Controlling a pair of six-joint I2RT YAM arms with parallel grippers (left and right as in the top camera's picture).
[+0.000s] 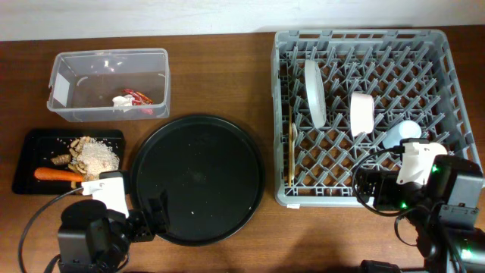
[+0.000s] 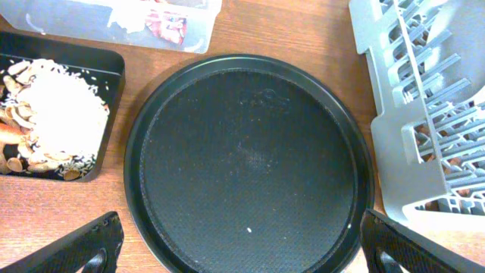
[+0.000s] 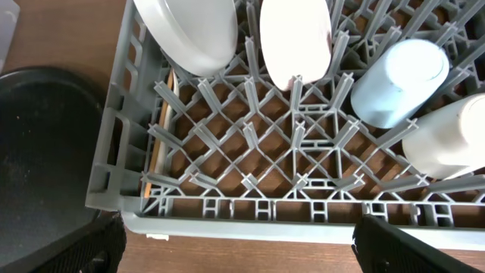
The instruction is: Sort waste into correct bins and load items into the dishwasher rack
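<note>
The clear tub [image 1: 110, 53] holds the red wrapper [image 1: 142, 98] and the white scrap [image 1: 121, 101]. In the shallow black tray [image 1: 34, 144] lie beige food scraps [image 1: 95, 154], the carrot [image 1: 57, 174] and a brown lump [image 1: 59, 159]. The grey rack [image 1: 356, 35] carries the plate [image 1: 314, 92] and bowl [image 1: 361, 114] on edge, the blue cup [image 3: 398, 83], the white cup [image 3: 451, 140] and the fork [image 1: 292, 148] along its left side. My left gripper [image 2: 242, 246] hangs open and empty over the round tray's near edge. My right gripper [image 3: 239, 246] is open and empty at the rack's front wall.
A large round black tray [image 1: 198, 178] with a few crumbs lies between the bins and the rack. Both arms sit at the table's near edge, with cables trailing beside them. Bare wood shows between the tub and the rack.
</note>
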